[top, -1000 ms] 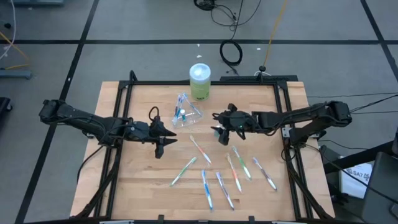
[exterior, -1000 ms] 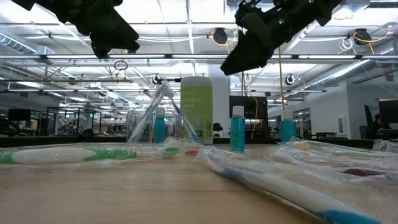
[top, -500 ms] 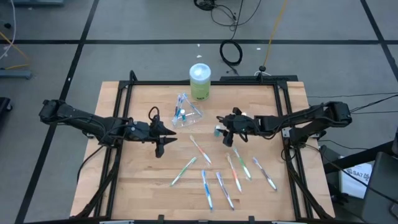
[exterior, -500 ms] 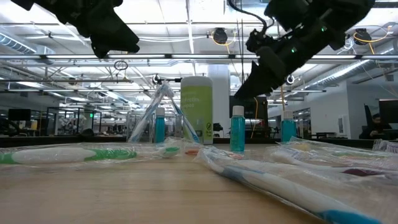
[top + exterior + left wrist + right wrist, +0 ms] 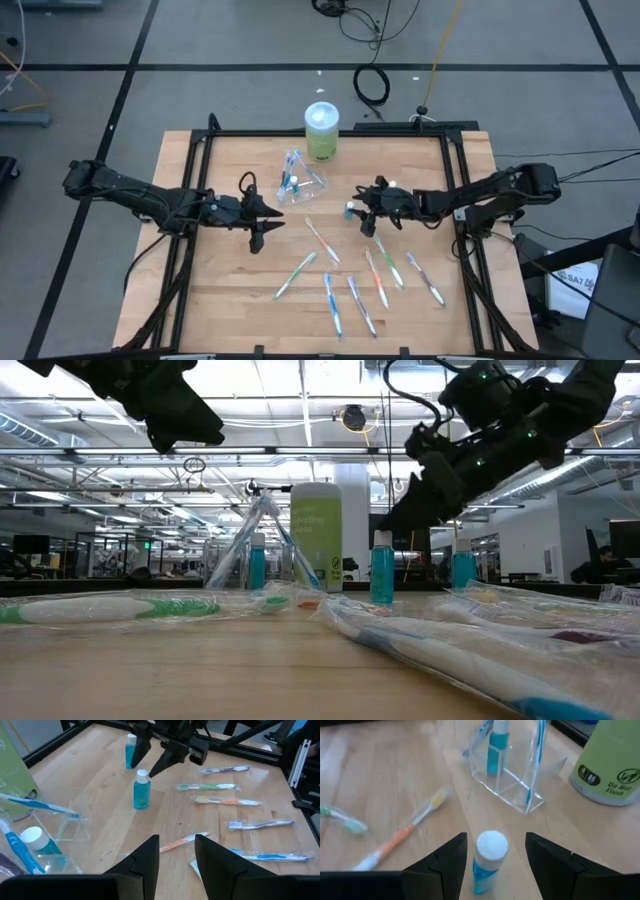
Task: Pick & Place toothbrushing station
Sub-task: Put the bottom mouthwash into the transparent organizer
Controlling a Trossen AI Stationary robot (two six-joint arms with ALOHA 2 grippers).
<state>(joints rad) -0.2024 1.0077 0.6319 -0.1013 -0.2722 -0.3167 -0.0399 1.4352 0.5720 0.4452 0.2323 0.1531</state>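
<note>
Right gripper [image 5: 492,865] has dropped and slid outward over the last second. Its fingers stand wide, empty, straddling an upright blue bottle [image 5: 489,859] just ahead (white cap level with the tips). Clear cup [image 5: 297,180] sits beyond it, toward the left gripper [image 5: 262,224]. That one hangs idle, partly open, empty. You look set for a grasp.

One camera hangs high up and looks straight down on the whole surface [image 5: 230,290]. One sits low at the surface edge, very close to the toothbrushes [image 5: 110,608], and looks across into the room. One rides on each arm, looking forward. The green container [image 5: 321,132] shows in the high, low and both wrist views.
</note>
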